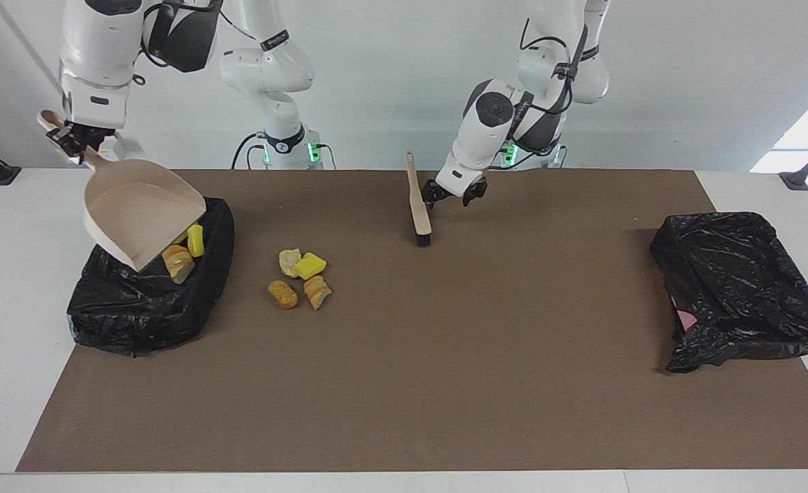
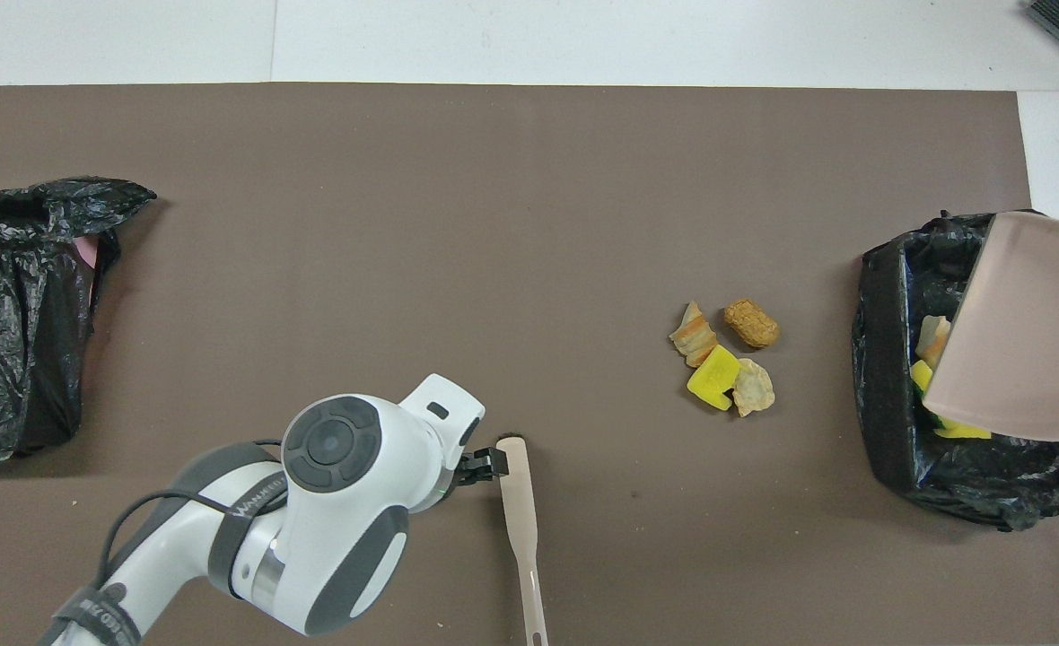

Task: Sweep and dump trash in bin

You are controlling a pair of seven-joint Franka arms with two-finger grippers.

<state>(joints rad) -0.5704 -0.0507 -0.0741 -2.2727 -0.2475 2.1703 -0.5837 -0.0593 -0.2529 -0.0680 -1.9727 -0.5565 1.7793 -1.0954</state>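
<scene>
Several pieces of trash (image 1: 299, 277) (image 2: 722, 354), yellow spongy and tan bread-like scraps, lie in a small heap on the brown mat. More trash (image 1: 185, 253) (image 2: 929, 345) lies inside the black-lined bin (image 1: 144, 308) (image 2: 888, 422) at the right arm's end. My right gripper (image 1: 68, 140) is shut on the handle of the beige dustpan (image 1: 140, 212) (image 2: 1023, 332), held tilted above that bin. The brush (image 1: 419, 212) (image 2: 516, 489) rests bristles-down on the mat, its handle slanting toward the robots. My left gripper (image 1: 453, 195) (image 2: 485, 467) hangs open just beside it, holding nothing.
A second black bag-lined bin (image 1: 739, 287) (image 2: 18, 314) sits at the left arm's end of the table. The brown mat (image 1: 445, 383) covers most of the white table.
</scene>
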